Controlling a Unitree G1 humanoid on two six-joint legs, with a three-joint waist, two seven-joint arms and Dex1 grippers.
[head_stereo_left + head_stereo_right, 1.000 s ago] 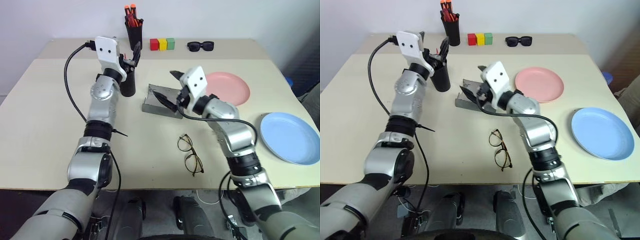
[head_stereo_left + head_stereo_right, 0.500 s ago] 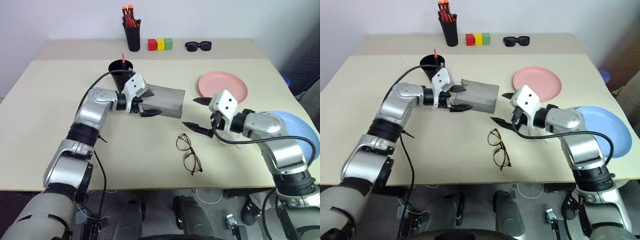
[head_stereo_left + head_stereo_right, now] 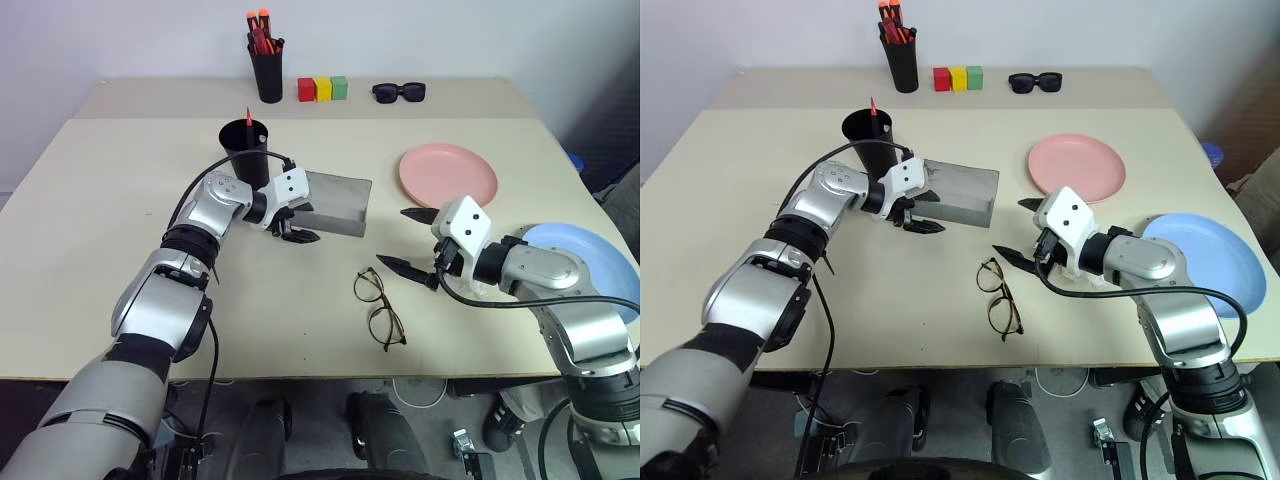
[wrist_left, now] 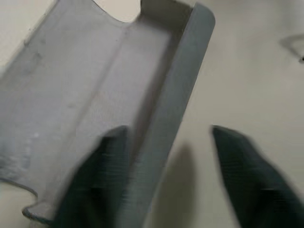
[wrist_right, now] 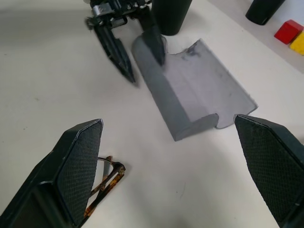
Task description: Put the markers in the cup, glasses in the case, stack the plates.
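Grey felt oblong glasses case lies open with one wall between our left gripper fingers, half-spread, while our right gripper gapes wide by the wire-rimmed glasses.

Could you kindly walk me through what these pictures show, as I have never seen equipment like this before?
This is a two-armed robot at a table. Two pictures come from cameras on its head, the other two from its wrists. The left gripper straddles the front wall of the open grey case, one finger inside and one outside. The right gripper is open, above the table near the glasses. Also on the table are a black cup with a red marker, a pink plate, a blue plate, a pen holder, coloured blocks and sunglasses.
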